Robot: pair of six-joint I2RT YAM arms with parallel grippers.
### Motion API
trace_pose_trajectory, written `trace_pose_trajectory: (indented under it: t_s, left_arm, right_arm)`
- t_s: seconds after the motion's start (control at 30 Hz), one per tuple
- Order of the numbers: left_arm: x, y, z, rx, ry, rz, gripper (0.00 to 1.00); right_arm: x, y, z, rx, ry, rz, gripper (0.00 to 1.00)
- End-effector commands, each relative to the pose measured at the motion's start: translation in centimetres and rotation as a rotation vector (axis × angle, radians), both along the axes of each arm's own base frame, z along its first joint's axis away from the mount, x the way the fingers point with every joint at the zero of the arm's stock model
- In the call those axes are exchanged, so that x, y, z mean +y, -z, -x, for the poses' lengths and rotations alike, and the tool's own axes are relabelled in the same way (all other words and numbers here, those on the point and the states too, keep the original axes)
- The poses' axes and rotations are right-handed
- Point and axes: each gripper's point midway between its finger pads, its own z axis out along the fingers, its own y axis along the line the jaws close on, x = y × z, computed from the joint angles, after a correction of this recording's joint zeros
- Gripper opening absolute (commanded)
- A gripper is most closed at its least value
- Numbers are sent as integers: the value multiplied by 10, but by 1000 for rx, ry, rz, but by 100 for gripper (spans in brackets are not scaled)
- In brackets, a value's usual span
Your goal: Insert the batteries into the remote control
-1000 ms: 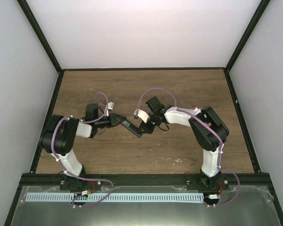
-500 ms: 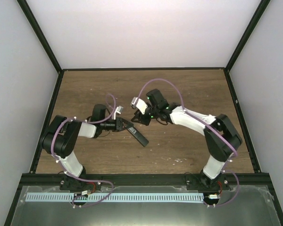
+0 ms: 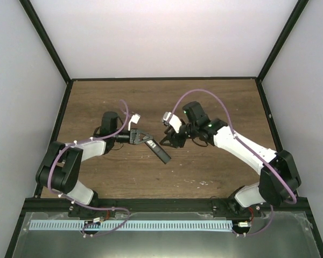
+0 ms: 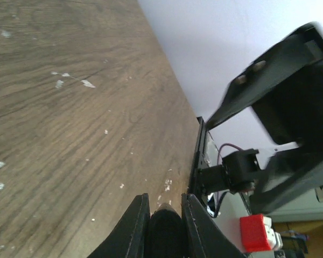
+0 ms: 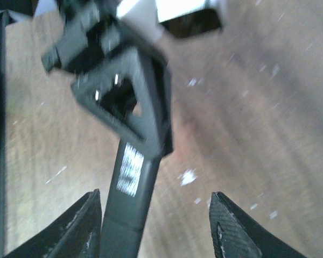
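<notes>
The slim black remote control (image 3: pixel 160 152) is clamped at its upper left end in my left gripper (image 3: pixel 141 137), slanting down to the right over the table. In the left wrist view the remote (image 4: pixel 164 231) fills the gap between the shut fingers (image 4: pixel 133 226). My right gripper (image 3: pixel 168 142) is open next to the remote's right side. In the right wrist view the remote (image 5: pixel 130 183), with a white label, passes close to the left finger (image 5: pixel 83 226), and the left gripper (image 5: pixel 118 97) holds its far end. The batteries are out of view.
The wooden table (image 3: pixel 215 166) is framed by black rails (image 3: pixel 151 201) in front and white walls on three sides. Small white specks (image 4: pixel 70 78) mark the wood. Purple cables (image 3: pixel 202 92) loop over both arms.
The left arm has stretched out and carried the remote a little right and up. The right gripper swung away up-left, then came back beside the remote, and its elbow moved right.
</notes>
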Motion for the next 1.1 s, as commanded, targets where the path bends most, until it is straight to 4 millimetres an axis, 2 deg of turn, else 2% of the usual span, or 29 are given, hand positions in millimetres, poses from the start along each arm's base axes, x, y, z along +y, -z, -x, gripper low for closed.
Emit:
trace_pose_trajectory:
  t_s: [0.0, 0.17, 0.5, 0.6, 0.77, 1.07]
  left_arm:
    - [-5, -31, 16, -86, 105, 53, 0]
    - [-7, -47, 30, -120, 160, 75, 0]
    - [-7, -66, 37, -179, 178, 93, 0]
    - [-8, -68, 38, -188, 181, 93, 0]
    - [-8, -68, 40, -194, 193, 93, 0]
    - [-9, -71, 41, -228, 196, 87, 0]
  right_arm:
    - [-6, 17, 31, 165, -44, 8, 52]
    - [1, 10, 43, 216, -98, -53, 53]
    - [11, 20, 53, 338, -165, -62, 51]
    - [14, 23, 56, 358, -181, -58, 46]
    - [21, 15, 60, 370, -222, -99, 36]
    - [27, 16, 67, 437, -281, -109, 12]
